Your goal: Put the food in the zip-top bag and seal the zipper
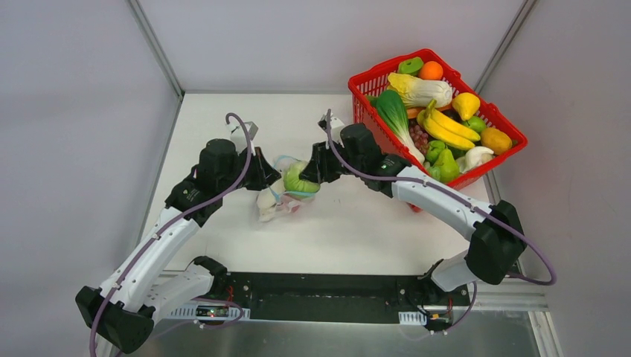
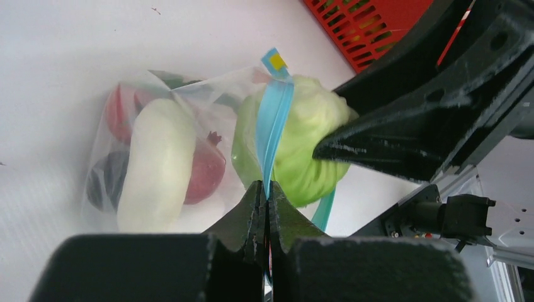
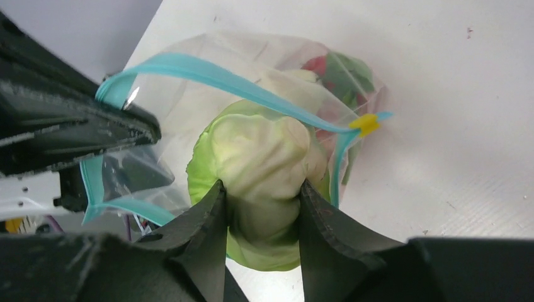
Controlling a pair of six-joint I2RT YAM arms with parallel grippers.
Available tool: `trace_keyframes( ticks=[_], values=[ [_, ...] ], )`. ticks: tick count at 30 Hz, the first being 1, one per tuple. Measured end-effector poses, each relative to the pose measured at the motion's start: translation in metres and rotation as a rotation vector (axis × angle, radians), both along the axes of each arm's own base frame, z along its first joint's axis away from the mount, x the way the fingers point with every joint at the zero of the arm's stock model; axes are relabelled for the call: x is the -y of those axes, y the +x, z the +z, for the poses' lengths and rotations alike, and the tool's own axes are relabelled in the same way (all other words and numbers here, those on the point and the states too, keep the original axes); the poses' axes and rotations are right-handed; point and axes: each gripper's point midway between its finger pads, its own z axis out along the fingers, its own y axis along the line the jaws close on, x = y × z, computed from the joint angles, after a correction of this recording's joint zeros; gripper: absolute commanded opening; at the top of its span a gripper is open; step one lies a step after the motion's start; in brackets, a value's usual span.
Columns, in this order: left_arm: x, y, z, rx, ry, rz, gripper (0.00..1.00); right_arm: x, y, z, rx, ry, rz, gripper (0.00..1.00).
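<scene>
The clear zip-top bag (image 1: 279, 195) lies mid-table between the two grippers. My left gripper (image 2: 267, 189) is shut on the bag's teal zipper strip (image 2: 272, 123) and holds the mouth open. My right gripper (image 3: 261, 192) is shut on the green cabbage (image 3: 261, 157) at the bag's mouth; the cabbage also shows in the top view (image 1: 299, 181) and the left wrist view (image 2: 302, 145). Inside the bag lie a white radish (image 2: 154, 167), a red pomegranate (image 2: 204, 170) and a dark purple ball (image 2: 104, 182). The zipper strip (image 3: 220, 78) arches over the cabbage.
A red mesh basket (image 1: 364, 78) at the back right holds several other toy foods, such as bananas (image 1: 446, 128) and an orange (image 1: 430, 70). Its corner shows in the left wrist view (image 2: 365, 31). Grey walls enclose the table (image 1: 335, 238).
</scene>
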Motion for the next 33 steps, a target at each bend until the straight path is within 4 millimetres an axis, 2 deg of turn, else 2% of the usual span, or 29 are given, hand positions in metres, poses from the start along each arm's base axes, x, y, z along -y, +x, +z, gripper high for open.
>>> trace_keyframes(
  ticks=[3, 6, 10, 15, 19, 24, 27, 33],
  values=[
    [0.000, 0.000, 0.001, 0.001, -0.003, 0.005, 0.00, -0.003, -0.014, -0.004, 0.018, -0.027, 0.083, 0.38],
    [0.000, 0.000, 0.001, -0.005, -0.011, 0.009, 0.00, -0.007, -0.025, -0.004, 0.029, -0.022, 0.157, 0.49],
    [0.002, 0.001, 0.003, -0.001, -0.020, 0.005, 0.00, -0.011, -0.036, -0.002, 0.030, -0.009, 0.219, 0.50],
    [0.006, 0.000, 0.005, 0.003, -0.035, -0.016, 0.00, -0.013, -0.032, -0.002, 0.043, -0.011, 0.192, 0.56],
    [0.008, -0.001, 0.008, 0.009, -0.044, -0.028, 0.00, -0.016, -0.025, -0.007, 0.071, -0.042, 0.148, 0.76],
    [0.008, -0.001, 0.009, 0.012, -0.047, -0.030, 0.00, -0.019, -0.027, -0.005, 0.100, -0.046, 0.160, 0.87],
    [0.007, 0.000, 0.010, 0.018, -0.046, -0.022, 0.00, -0.017, -0.029, 0.008, 0.125, -0.021, 0.153, 0.92],
    [0.004, 0.003, 0.009, 0.023, -0.037, 0.003, 0.00, 0.002, -0.026, 0.066, 0.243, 0.087, 0.049, 0.91]
  ],
)
